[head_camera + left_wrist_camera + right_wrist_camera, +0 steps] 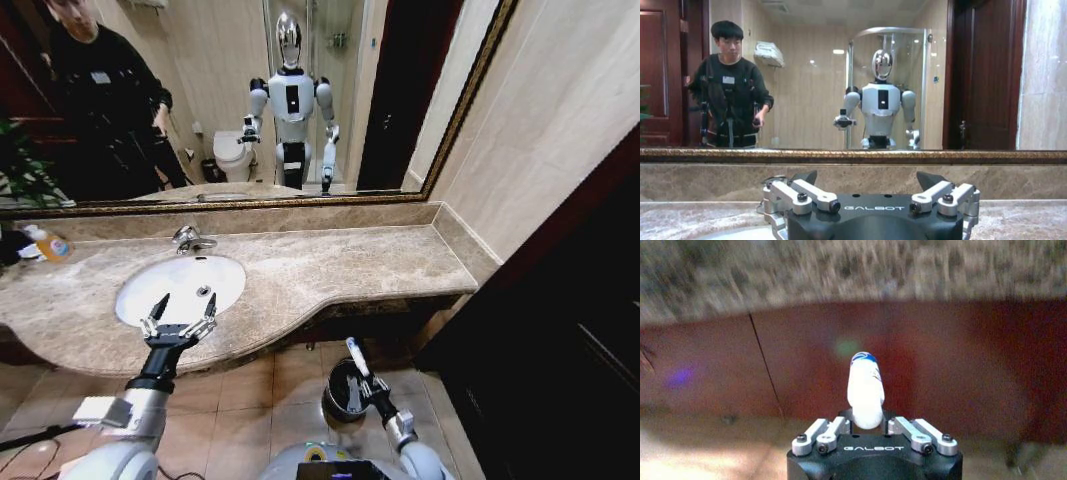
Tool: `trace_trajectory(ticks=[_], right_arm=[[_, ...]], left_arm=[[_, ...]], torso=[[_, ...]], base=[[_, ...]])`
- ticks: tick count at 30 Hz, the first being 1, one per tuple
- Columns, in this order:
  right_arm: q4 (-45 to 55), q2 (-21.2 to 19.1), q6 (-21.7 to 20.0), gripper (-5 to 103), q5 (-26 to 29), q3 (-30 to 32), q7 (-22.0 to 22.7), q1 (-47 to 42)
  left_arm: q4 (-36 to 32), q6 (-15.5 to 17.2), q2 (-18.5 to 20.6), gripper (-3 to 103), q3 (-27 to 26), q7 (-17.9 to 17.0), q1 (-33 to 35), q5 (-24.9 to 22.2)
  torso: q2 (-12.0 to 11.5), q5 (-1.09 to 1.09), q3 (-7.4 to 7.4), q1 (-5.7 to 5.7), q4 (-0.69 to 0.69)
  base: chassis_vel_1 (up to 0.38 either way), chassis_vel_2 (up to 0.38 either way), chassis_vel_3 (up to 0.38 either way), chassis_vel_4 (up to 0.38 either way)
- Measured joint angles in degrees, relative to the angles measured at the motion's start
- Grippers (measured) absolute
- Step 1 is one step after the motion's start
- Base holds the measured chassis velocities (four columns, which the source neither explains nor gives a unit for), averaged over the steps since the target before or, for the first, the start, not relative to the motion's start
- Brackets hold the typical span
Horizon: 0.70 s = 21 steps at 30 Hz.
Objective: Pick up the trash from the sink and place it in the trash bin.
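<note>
two arms work at once. the right gripper is clamped on a small white tube with a blue tip, held low over the trash bin on the floor below the counter, likely for dropping. the tube's long axis runs straight out from the gripper, tip away. the left gripper hangs with fingers spread above the sink.

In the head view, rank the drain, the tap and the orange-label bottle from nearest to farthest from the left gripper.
From the left gripper, open over the sink's near rim:
1. Drain, just beyond the fingertips, in the basin.
2. Tap, at the sink's far rim.
3. Bottle, on the counter's far left.
</note>
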Motion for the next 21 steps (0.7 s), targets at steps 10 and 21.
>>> trace_trajectory(ticks=[10, 21], right_arm=[[-14.23, 4.7, 1.24, 24, -0.51, -0.29, 0.06, 6.45], [-15.7, 5.15, -1.28, 30, -0.57, -0.06, 0.01, 8.07]], left_arm=[[0.0, 0.0, 0.0, 100, 0.0, 0.0, 0.0, 0.0], [0.0, 0.0, 0.0, 100, 0.0, 0.0, 0.0, 0.0]], torso=[[0.0, 0.0, 0.0, 0.0, 0.0], [0.0, -0.01, 0.0, 0.0, 0.0]], base=[[0.0, 0.0, 0.0, 0.0], [0.0, 0.0, 0.0, 0.0]])
